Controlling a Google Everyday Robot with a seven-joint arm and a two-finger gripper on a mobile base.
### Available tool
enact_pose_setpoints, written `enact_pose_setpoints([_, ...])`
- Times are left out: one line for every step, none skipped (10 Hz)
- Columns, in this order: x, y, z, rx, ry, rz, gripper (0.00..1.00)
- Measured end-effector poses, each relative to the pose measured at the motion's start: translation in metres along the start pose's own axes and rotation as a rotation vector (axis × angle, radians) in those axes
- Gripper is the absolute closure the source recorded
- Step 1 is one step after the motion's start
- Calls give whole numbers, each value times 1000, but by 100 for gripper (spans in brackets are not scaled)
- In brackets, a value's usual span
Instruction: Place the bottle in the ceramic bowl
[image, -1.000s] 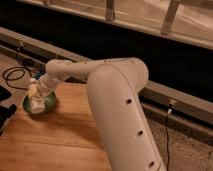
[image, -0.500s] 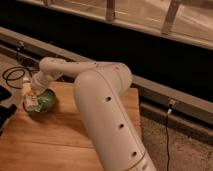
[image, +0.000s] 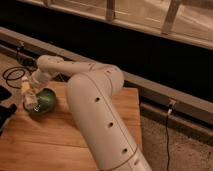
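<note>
The green ceramic bowl (image: 46, 99) sits on the far left part of the wooden table (image: 55, 140). My gripper (image: 28, 93) is at the end of the white arm, which reaches leftward across the table, and it hangs over the bowl's left rim. It is shut on the whitish-cream bottle (image: 31, 102). The bottle is held roughly upright, with its lower end down at the bowl's left inner side. I cannot tell whether the bottle touches the bowl.
A black cable loop (image: 12, 75) lies on the floor to the left, beyond the table. A dark object (image: 5, 110) sits at the table's left edge. The arm's bulky white link (image: 97, 115) covers the table's middle. A metal rail (image: 160, 92) runs behind.
My gripper with the bottle has moved a little to the left, from above the bowl's middle to its left rim. The arm has swung further left and forward.
</note>
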Motion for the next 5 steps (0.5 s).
enact_pose_setpoints([0, 2, 1, -1, 1, -2, 95])
enact_pose_setpoints([0, 2, 1, -1, 2, -2, 95])
enact_pose_setpoints([0, 1, 1, 0, 2, -1, 95])
enact_pose_setpoints([1, -1, 1, 1, 2, 1, 95])
enact_pose_setpoints([0, -2, 0, 2, 0, 2, 95])
